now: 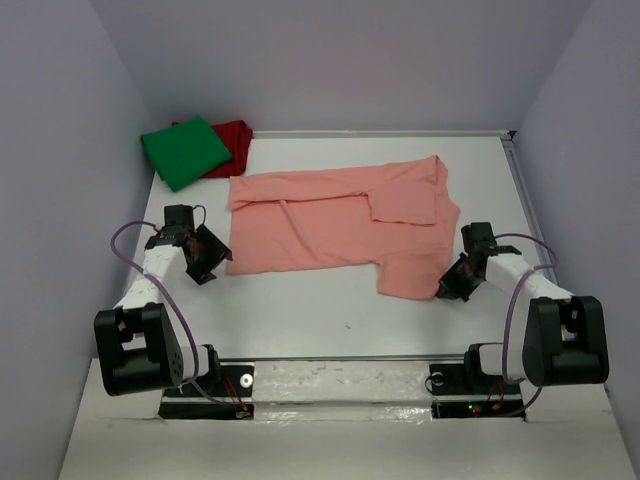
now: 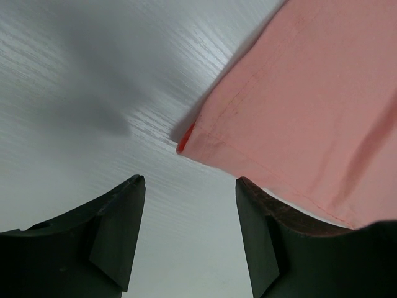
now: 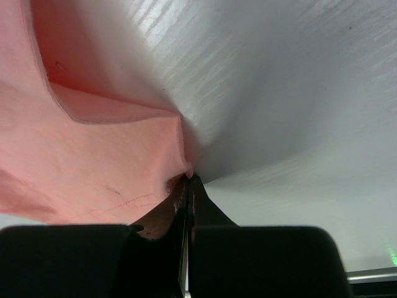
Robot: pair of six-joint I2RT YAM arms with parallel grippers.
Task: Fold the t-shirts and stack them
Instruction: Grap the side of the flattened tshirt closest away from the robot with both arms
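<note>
The salmon-pink t-shirt lies mostly spread out across the middle of the white table, with its right part folded over and rumpled. My left gripper is open and empty just off the shirt's lower left corner. In the left wrist view that corner lies just ahead of the open jaws, with the right finger above its hem. My right gripper is shut on the shirt's lower right edge. In the right wrist view the cloth bunches at the closed tips. The folded bright green t-shirt lies on the dark red one at the back left corner.
Grey walls close in the table on the left, back and right. A raised rail runs along the right edge. The arm bases stand at the near edge.
</note>
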